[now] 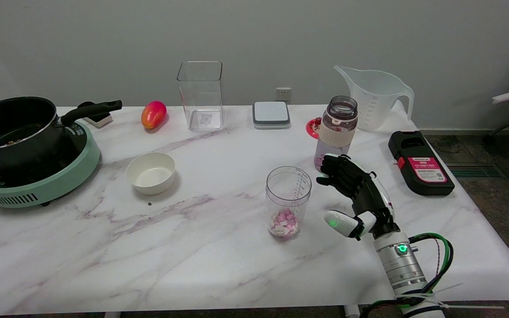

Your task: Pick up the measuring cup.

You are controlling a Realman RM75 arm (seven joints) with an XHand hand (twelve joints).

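1. The right hand (357, 194) hangs just right of the measuring cup (288, 202), fingers spread, holding nothing, apparently not touching it.
2. The cup stands upright mid-table with pink and white pieces inside; bare marble table (192, 247) lies to its left and near side.
3. A bottle (336, 128) stands just beyond the hand.
4. A plain grey wall (254, 35) backs the table.

The clear measuring cup (288, 201) stands upright mid-table, pink and white bits at its bottom.
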